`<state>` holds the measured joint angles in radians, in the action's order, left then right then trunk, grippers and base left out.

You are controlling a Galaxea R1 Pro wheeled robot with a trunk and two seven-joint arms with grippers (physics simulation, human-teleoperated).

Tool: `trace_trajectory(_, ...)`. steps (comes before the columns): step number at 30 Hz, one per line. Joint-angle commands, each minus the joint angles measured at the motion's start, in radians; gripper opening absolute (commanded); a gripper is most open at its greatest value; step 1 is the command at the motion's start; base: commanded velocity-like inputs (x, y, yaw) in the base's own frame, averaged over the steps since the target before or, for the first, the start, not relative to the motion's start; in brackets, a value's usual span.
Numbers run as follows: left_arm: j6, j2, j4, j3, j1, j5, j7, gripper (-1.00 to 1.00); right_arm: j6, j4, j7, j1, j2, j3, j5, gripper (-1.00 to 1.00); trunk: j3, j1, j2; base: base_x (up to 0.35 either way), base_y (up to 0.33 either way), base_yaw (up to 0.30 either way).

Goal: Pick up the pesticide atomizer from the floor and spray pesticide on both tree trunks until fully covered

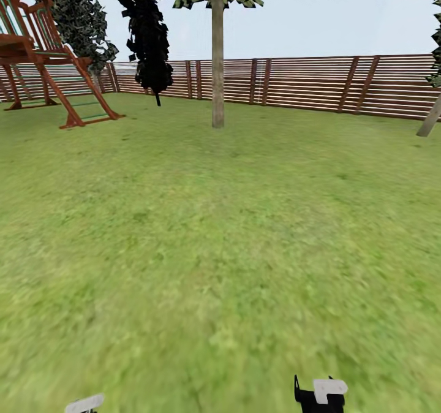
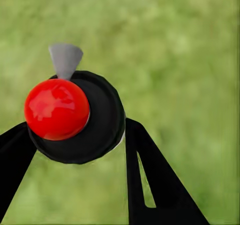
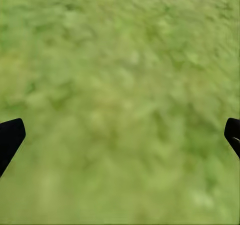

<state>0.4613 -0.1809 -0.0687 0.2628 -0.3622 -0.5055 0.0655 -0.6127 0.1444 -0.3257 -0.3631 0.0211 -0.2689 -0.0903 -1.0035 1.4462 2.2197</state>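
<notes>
I am carrying the atomizer (image 2: 75, 117) in my left pincer (image 2: 80, 150), whose fingers are pinching the dark bottle from both sides, red knob and grey nozzle facing the wrist camera, grass (image 2: 190, 60) beneath. My right pincer (image 3: 120, 135) is hanging spread and empty over the lawn. Pickup looks done; I judge I am now approaching the first tree. Its trunk (image 1: 217, 64) is standing well ahead, before the fence (image 1: 343, 85), and no pale specks are showing on it. Next I am needing to drive closer, raise the left arm and aim the nozzle at the trunk.
</notes>
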Motion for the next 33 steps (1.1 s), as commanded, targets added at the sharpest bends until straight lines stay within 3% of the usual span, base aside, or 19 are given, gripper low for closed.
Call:
trace_trajectory(1,0.002,0.000,0.000,0.009,0.000,-0.002,0.007,-1.00,-0.003,0.000,-0.003,0.000,0.000,-0.009,-0.009,1.00,-0.001,0.000,0.000,0.338,0.000,0.000)
trace_trajectory(33,0.003,0.000,-0.001,0.009,0.000,-0.002,0.007,-1.00,-0.003,0.000,-0.003,0.000,0.000,-0.009,-0.009,1.00,-0.001,0.000,0.000,0.338,0.000,0.000)
